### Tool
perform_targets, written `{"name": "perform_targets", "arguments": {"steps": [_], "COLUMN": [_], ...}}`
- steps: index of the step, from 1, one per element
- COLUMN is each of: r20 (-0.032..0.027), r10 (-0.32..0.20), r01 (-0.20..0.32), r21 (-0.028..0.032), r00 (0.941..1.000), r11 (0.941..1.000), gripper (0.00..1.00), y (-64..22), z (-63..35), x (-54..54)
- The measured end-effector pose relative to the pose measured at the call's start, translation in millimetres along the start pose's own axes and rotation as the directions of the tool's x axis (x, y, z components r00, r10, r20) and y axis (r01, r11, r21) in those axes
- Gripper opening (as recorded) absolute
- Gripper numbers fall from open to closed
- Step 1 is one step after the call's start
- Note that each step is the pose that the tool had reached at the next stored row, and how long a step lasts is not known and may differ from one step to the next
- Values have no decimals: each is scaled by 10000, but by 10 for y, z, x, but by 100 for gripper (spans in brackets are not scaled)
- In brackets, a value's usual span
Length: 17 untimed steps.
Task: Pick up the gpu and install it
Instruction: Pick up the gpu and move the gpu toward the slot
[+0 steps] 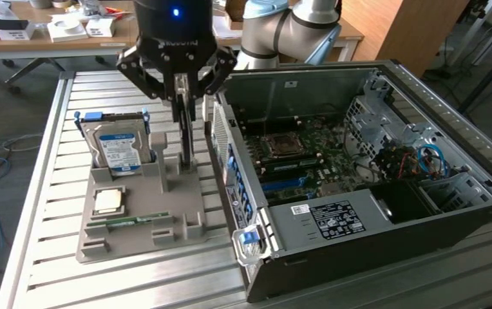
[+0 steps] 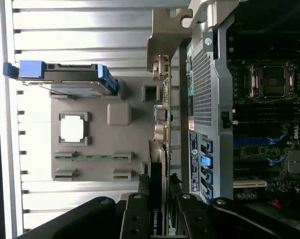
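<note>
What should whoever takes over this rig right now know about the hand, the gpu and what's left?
Hand: shut on the gpu, gripping its upper part, with the card upright.
Gpu: its lower edge is down at the grey holder, beside the open case. I cannot tell if it is clear of its slot.
Done: the grasp is made.
Left: the gpu is not yet in the case, so the install is not done.
</note>
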State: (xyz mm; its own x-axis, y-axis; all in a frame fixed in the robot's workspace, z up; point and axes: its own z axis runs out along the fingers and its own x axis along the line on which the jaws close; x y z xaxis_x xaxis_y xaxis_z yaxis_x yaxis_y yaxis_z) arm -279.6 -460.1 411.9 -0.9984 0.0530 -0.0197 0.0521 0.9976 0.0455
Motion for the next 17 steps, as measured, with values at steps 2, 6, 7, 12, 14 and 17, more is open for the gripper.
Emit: {"name": "perform_targets", "arguments": {"steps": [2,6,7,12,14,17], "r20": [0,0,0,1,-1,-1], "r10": [0,0,0,0,-2,1], "r01": [0,0,0,0,2,-1], "r21": [-2,-5,-4,-6,-4,-4], "r00": [10000,10000,10000,10000,10000,10000], "r11": [10000,10000,10000,10000,10000,10000], "gripper": [26,26,26,26,26,26], "y": [4,11,12,14,14,17], "z": [-90,-238,-269,-308,-310,-308], "x": [-2,-5,-5,-6,-10,-59]}}
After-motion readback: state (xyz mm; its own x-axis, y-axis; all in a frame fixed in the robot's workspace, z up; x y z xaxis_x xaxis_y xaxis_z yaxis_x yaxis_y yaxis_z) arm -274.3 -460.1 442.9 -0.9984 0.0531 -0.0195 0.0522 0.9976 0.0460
